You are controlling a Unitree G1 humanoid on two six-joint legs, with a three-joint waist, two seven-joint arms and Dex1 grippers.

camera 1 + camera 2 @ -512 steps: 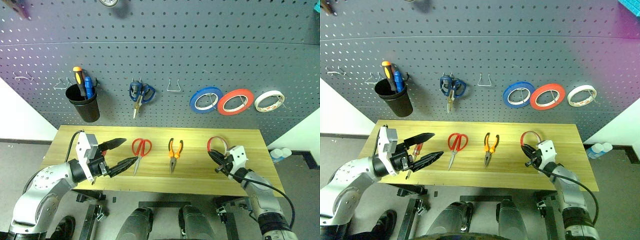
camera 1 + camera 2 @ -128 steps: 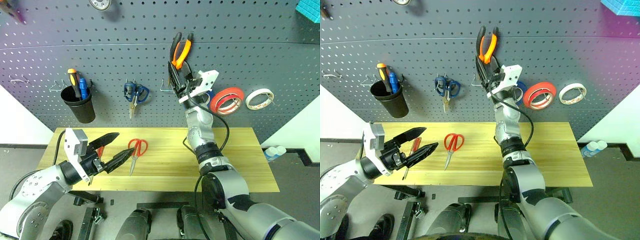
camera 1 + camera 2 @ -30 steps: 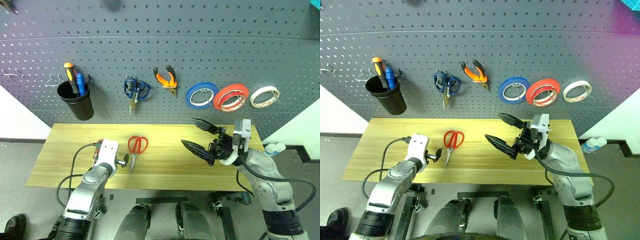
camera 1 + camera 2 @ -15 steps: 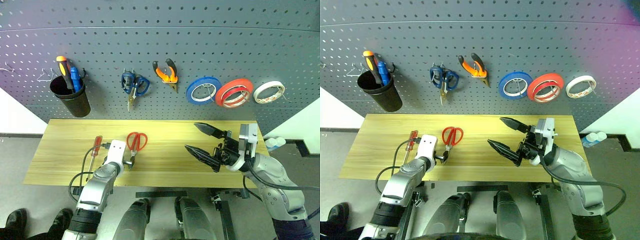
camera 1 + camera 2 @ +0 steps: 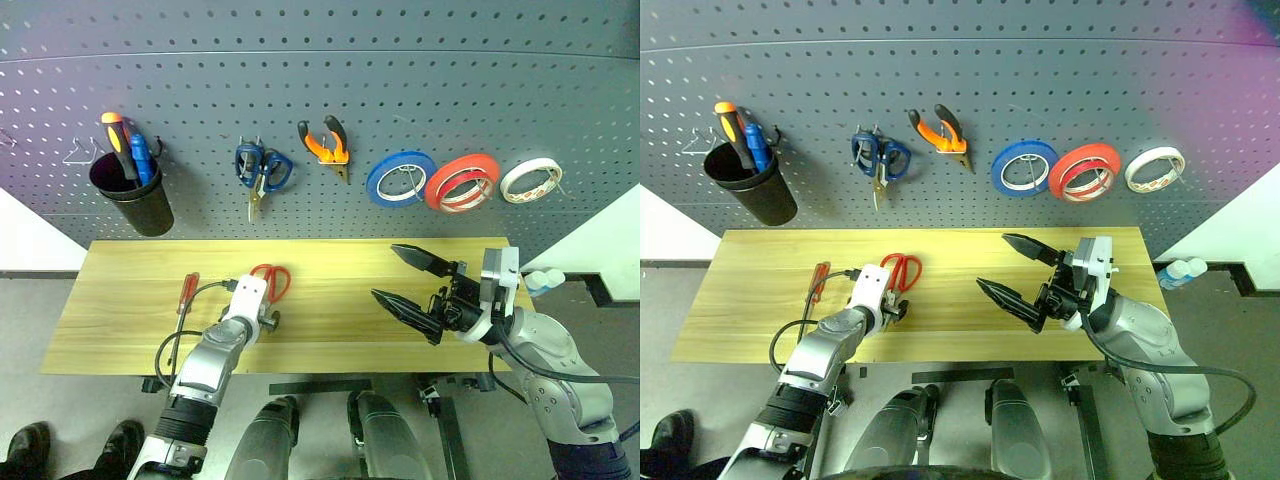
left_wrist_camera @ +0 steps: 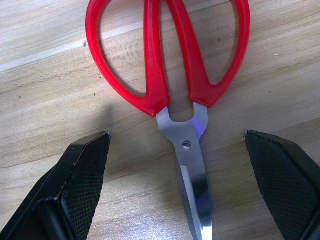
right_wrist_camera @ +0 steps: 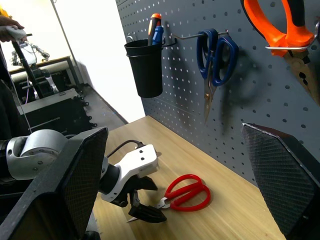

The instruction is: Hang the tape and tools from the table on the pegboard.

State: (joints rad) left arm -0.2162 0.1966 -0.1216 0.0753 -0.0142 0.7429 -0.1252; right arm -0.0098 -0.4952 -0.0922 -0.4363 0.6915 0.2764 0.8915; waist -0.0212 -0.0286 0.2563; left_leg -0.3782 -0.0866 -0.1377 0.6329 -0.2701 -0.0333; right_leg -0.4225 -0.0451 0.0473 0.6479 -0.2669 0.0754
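Now the left pincer [image 6: 185, 165] straddles the red scissors [image 5: 267, 285], spread wide and gripping nothing.

The scissors lie flat on the table [image 5: 120, 330]; their steel pivot sits midway between the two black fingers [image 6: 82, 170], handles pointing away from the pincer toward the pegboard [image 5: 400, 90], blade running back under the wrist, so the long axis runs along the pincer's reach. The right pincer [image 5: 420, 290] hangs well apart to the other side, also gaping and empty; the left is clearly nearer. One screwdriver [image 5: 186, 295] lies just beyond the left arm. Already hung: one pliers [image 5: 325, 145], one red tape [image 5: 462, 182]. I count two tools left on the table.
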